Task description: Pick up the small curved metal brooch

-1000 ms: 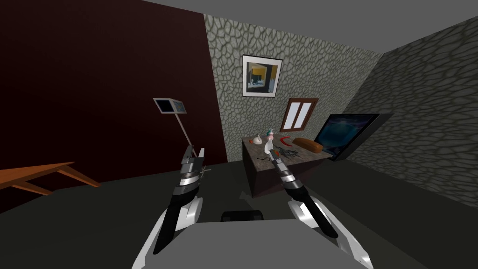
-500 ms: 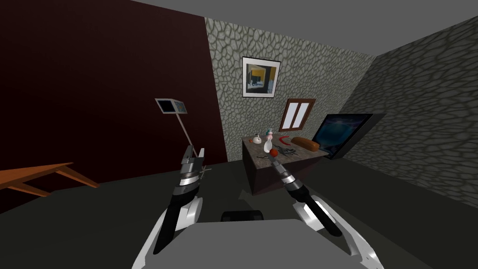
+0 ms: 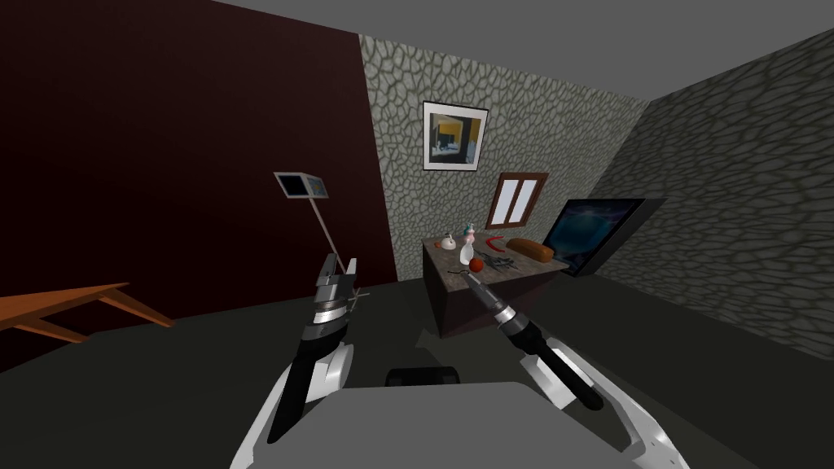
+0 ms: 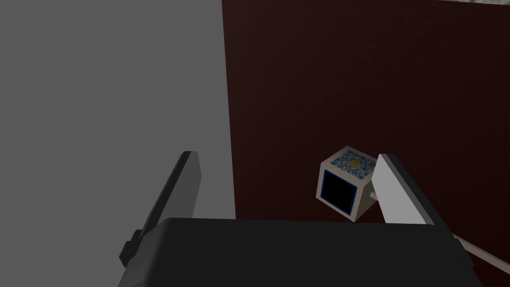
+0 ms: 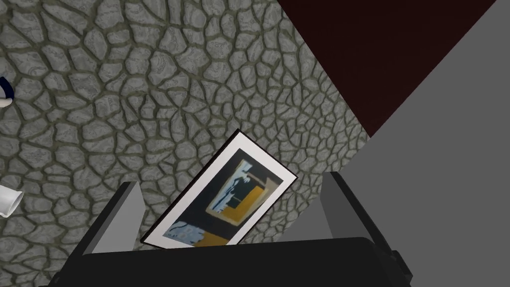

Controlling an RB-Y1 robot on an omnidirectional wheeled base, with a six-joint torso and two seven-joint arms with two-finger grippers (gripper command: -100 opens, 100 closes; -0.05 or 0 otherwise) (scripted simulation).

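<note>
At the near edge of the surface [image 3: 446, 262], right end effector [image 3: 467, 275] gapes empty.
Left end effector [image 3: 340, 262], likewise open, holds nothing.

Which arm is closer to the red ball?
Right. The right gripper is just short of the red ball; the left gripper is far off to its left.

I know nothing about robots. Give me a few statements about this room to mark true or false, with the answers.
1. The right hand is stretched out toward the dark cabinet. True.
2. Both hands are shut. False: the left hand and the right hand both stand open and empty.
3. A red ball lies beside a white bottle on the cabinet. True.
4. The framed picture hangs on the dark red wall. False: it hangs on the stone-patterned wall.
</note>
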